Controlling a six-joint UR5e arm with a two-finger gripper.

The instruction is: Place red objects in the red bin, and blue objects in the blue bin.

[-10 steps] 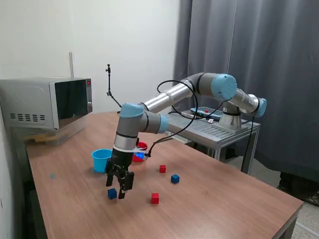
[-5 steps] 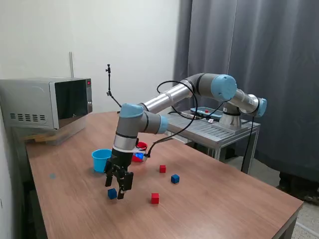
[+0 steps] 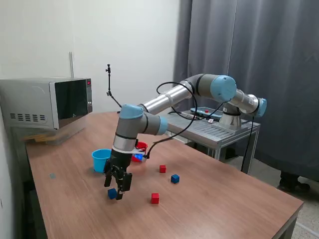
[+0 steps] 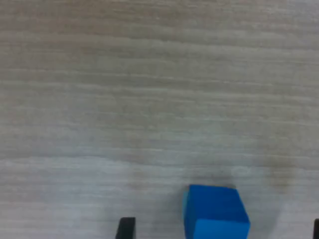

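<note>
— Where is the claw now?

— Low over the desk, fingers apart, straddling a blue cube that sits on the wood well in from the desk's edges, between the tips but nearer one of them.

— How to grab it well?

— Centre on the cube, drop until the tips flank its sides, then close squarely. The blue cup waits nearby, toward the microwave.

2 red cubes, 2 blue cubes, 1 red cup, 1 light blue cup, 1 microwave.
</note>
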